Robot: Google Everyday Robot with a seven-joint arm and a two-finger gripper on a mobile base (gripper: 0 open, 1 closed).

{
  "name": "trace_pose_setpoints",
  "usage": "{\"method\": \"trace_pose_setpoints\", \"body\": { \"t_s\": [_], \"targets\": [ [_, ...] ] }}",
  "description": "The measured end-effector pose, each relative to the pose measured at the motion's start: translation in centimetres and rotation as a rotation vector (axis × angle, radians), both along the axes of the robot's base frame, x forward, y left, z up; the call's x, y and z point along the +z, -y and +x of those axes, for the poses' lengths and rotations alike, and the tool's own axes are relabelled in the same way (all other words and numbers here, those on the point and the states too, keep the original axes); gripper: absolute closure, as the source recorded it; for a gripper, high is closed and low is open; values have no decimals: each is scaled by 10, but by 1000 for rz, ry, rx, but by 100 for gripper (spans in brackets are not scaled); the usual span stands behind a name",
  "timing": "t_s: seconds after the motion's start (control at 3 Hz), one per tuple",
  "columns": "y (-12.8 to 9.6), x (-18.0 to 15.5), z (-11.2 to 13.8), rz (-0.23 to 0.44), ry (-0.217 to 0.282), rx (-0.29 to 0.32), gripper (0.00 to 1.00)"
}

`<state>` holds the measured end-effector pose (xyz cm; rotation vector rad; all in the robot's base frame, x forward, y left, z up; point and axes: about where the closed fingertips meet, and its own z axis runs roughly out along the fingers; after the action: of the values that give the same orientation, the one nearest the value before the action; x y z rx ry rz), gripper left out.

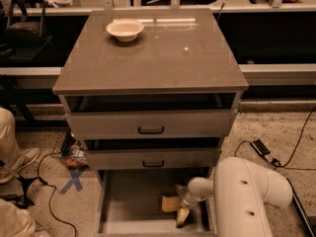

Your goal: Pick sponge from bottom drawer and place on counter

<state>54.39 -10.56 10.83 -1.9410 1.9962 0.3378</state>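
The glossy grey-brown square bench (pixel 163 58) tops a grey drawer cabinet, and a round cream bowl (pixel 125 29) sits on it near the far left corner, well back from the front edge. Below the front edge, two wide grey drawers with black handles are each pulled out a little: the upper drawer (pixel 197 124) and the middle drawer (pixel 113 159).

The shallow grey bottom drawer (pixel 128 206) is pulled out furthest, its flat floor open to view. The small pale-yellow sponge (pixel 170 203) lies on that floor, right of the middle and below the bench's front right part.

The robot's bulky white arm (pixel 247 196) reaches in from the right, past the drawer's right rail. Its gripper (pixel 181 216) is down inside the bottom drawer, just beside the sponge on its right and seemingly touching it. The gripper is wide open, and it does not yet have hold of the sponge.

On the speckled floor left of the cabinet there is a blue tape cross (pixel 73 180).
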Motion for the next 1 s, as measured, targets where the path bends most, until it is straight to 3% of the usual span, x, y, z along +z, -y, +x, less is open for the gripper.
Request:
{"method": "trace_pose_setpoints", "body": {
  "t_s": [0.33, 1.0],
  "targets": [
    [1, -2, 2, -3, -6, -1, 18],
    [3, 0, 1, 34, -25, -20, 64]
  ]
}}
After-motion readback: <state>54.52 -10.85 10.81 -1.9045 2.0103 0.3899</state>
